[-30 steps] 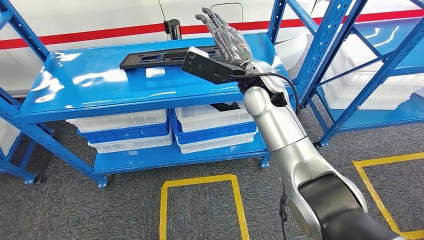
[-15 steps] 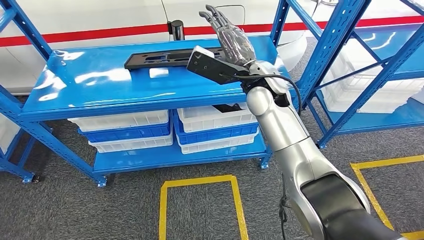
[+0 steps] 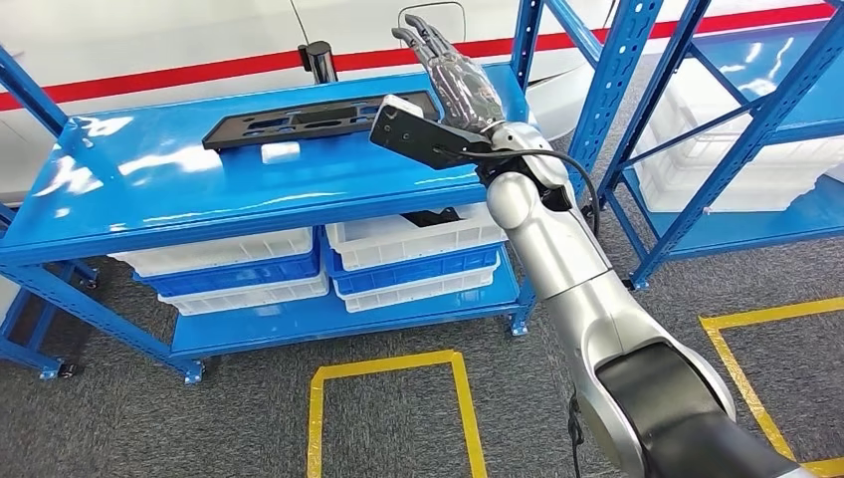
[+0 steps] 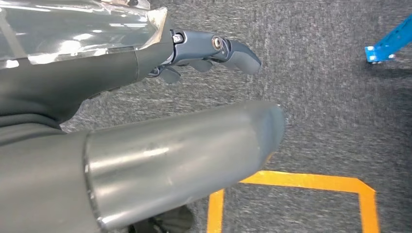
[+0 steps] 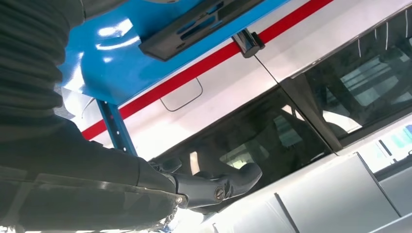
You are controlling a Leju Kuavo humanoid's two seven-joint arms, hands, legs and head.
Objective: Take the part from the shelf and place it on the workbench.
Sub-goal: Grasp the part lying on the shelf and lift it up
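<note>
The silver right arm stretches from the near lower corner of the head view up over the blue shelf (image 3: 249, 189); its right hand (image 3: 453, 75) hangs above the shelf's far right corner, dark fingers extended and apart, holding nothing; since a second ago the whole scene has slid left in the head view, a sign the camera turned, not that the things moved; the hand has barely shifted and has not yet reached the part (image 3: 318, 118), so the pick-up seems not to have begun; the part, a long flat black plate with cut-outs, matte against the glossy painted metal, lies along the shelf's far edge, left of the hand; the left hand (image 4: 204, 51) hangs over grey carpet, fingers loosely curled, empty.
</note>
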